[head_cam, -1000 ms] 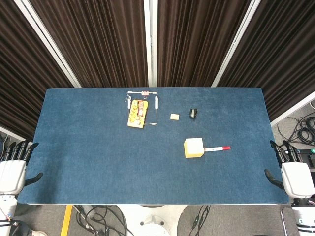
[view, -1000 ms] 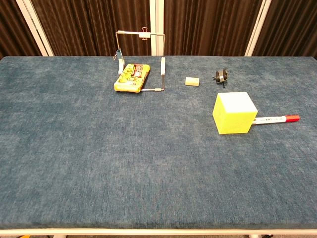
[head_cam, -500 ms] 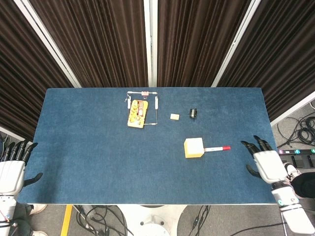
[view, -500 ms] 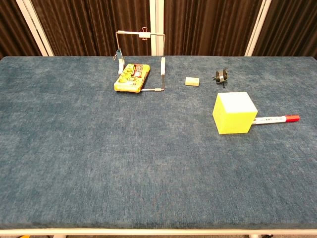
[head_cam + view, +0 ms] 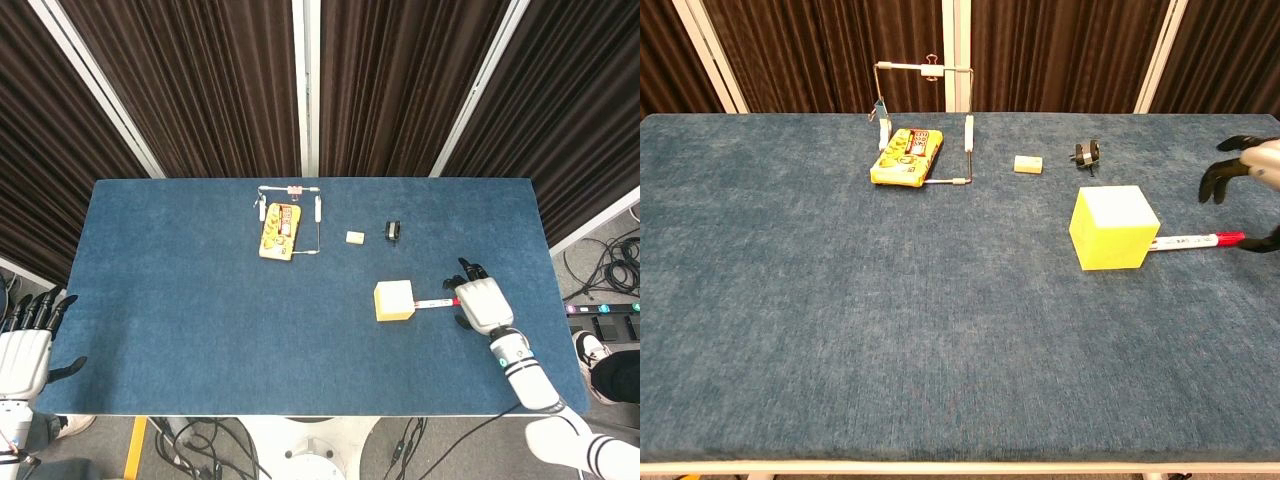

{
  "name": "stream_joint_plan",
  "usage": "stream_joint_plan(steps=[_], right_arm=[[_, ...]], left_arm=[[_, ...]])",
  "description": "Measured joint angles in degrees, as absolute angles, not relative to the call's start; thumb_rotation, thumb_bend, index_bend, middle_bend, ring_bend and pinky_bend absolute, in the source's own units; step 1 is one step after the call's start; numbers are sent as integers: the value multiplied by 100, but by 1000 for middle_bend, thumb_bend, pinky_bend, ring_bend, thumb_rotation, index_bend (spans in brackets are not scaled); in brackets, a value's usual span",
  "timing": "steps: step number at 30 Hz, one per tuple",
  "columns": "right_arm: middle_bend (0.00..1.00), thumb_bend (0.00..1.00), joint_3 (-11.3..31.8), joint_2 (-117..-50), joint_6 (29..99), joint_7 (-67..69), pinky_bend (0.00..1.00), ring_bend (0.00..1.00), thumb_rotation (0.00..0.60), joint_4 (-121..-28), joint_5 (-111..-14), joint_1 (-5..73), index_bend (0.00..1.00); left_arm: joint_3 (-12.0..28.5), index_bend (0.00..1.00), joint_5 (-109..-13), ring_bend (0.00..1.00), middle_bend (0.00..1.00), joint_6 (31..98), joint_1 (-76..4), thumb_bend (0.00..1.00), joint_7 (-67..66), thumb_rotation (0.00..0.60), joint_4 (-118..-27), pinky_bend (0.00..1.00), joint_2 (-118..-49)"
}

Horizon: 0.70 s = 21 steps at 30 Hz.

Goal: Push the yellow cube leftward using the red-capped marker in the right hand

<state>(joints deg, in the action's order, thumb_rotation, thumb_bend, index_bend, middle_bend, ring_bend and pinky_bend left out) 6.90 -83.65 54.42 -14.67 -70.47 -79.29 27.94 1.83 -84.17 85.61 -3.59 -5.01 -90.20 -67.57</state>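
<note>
The yellow cube (image 5: pixel 395 301) (image 5: pixel 1113 228) sits right of the table's middle. The white marker (image 5: pixel 432 303) (image 5: pixel 1188 241) lies flat on the cloth, its left end touching the cube's right face and its red cap (image 5: pixel 1231 238) pointing right. My right hand (image 5: pixel 480 303) (image 5: pixel 1246 172) hovers over the capped end with fingers spread and curved, holding nothing. In the head view it covers the cap. My left hand (image 5: pixel 26 349) hangs off the table's left front corner, fingers apart and empty.
A yellow toy board (image 5: pixel 280 230) (image 5: pixel 906 158) inside a wire frame lies at the back centre. A small beige block (image 5: pixel 355 237) (image 5: pixel 1028 164) and a black clip (image 5: pixel 393 230) (image 5: pixel 1087 153) lie behind the cube. The blue table (image 5: pixel 200 330) stretches leftward.
My right hand has swung in from beside the table's right edge to above the marker's capped end. The cube, the marker and my left hand have not moved.
</note>
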Motion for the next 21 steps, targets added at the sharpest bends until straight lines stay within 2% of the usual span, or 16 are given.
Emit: stream_joint_plan(steps=[9, 21], right_arm=[[432, 177, 652, -8974, 5363, -1313, 145, 60, 600, -6292, -7871, 3002, 421], [477, 211, 510, -9281, 5306, -961, 145, 87, 600, -5800, -7902, 3071, 453]], left_arm=[[203, 188, -8367, 101, 154, 8526, -361, 32, -494, 600, -9039, 71, -6764], [247, 188, -8309, 101, 154, 8509, -369, 32, -479, 600, -9087, 71, -6746]])
